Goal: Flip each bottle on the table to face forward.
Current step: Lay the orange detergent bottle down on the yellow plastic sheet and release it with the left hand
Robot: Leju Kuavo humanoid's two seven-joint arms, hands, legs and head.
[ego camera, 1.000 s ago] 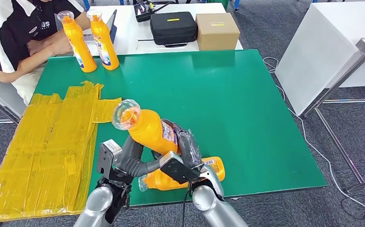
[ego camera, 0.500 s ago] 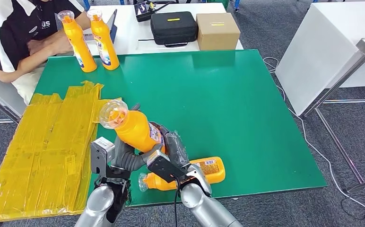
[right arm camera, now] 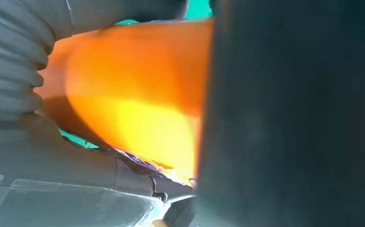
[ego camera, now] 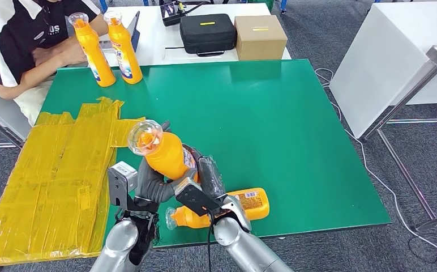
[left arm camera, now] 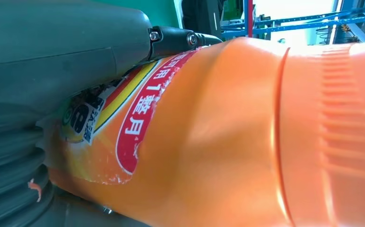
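Orange plastic, glossy and smooth: that is what I have in both hands at the moment. The tall orange plastic bottle with the clear cap [ego camera: 162, 152] is held tilted above the near-left part of the green table top [ego camera: 273, 113], cap toward the yellow taped sheeting [ego camera: 52, 175]. My left hand [ego camera: 151, 184] wraps the lower body from the left, and the left wrist view shows its grey thumb pressed on the red and yellow printed label [left arm camera: 124, 118]. My right hand [ego camera: 208, 178] clasps the same bottle from the other side; I think its dark fingers lie flat on the wall, though the right wrist view is too close and dark to be sure.

A second orange bottle lying on its side [ego camera: 222, 211] rests on the table just under my right forearm, near the front edge. Two more upright orange bottles [ego camera: 108, 48] stand at the far-left corner beside a seated person [ego camera: 18, 39].

I judge the held bottle stiff enough to take a firm squeeze, but slick on the bare plastic, so the label band at mid-body is the better place to hold. It may carry liquid, and the cap end would then swing if I turn it fast. The lying one could roll when nudged.
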